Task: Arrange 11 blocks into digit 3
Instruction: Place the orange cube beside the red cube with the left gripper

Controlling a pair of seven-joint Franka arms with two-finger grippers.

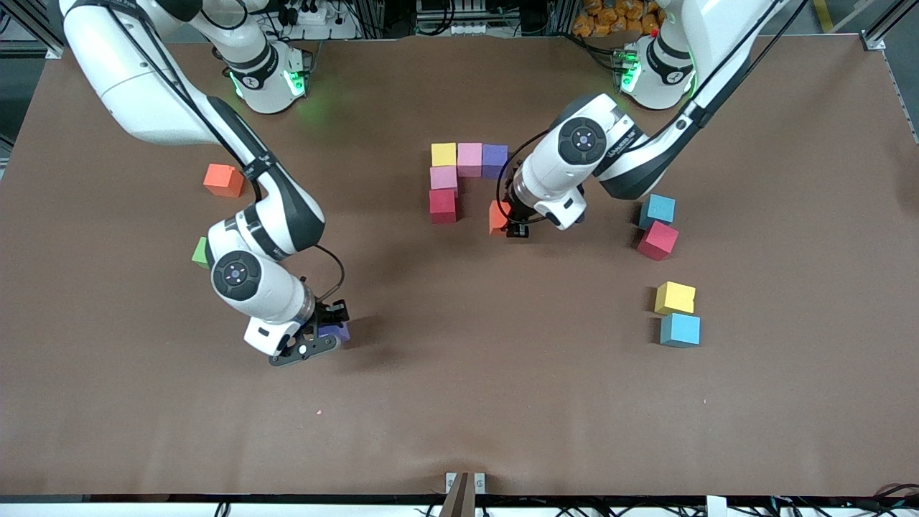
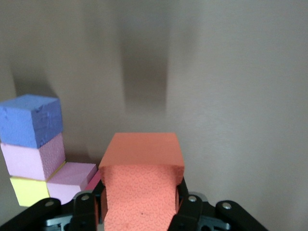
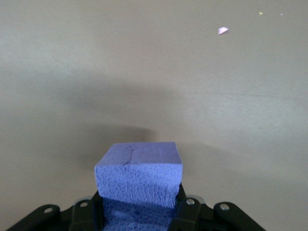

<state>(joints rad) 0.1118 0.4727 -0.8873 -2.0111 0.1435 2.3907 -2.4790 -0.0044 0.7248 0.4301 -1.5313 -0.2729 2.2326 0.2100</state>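
Three blocks (image 1: 469,157) form a touching row; two more (image 1: 443,192) run from its right-arm end toward the front camera. Four cubes (image 1: 668,269) lie scattered toward the left arm's end of the worktop (image 1: 459,416).

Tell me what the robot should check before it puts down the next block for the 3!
1. Left gripper shut on the orange block: ok.
2. Right gripper shut on the purple block, over bare table: ok.
3. Started figure: yellow block, pink block and purple cube in a row, second pink block and red block below the yellow one: ok.
4. Orange block lined up beside the red block with a one-block gap: cannot tell.
5. Figure finished: not ok, several blocks lie loose.
6. Green cube outside the figure: ok.
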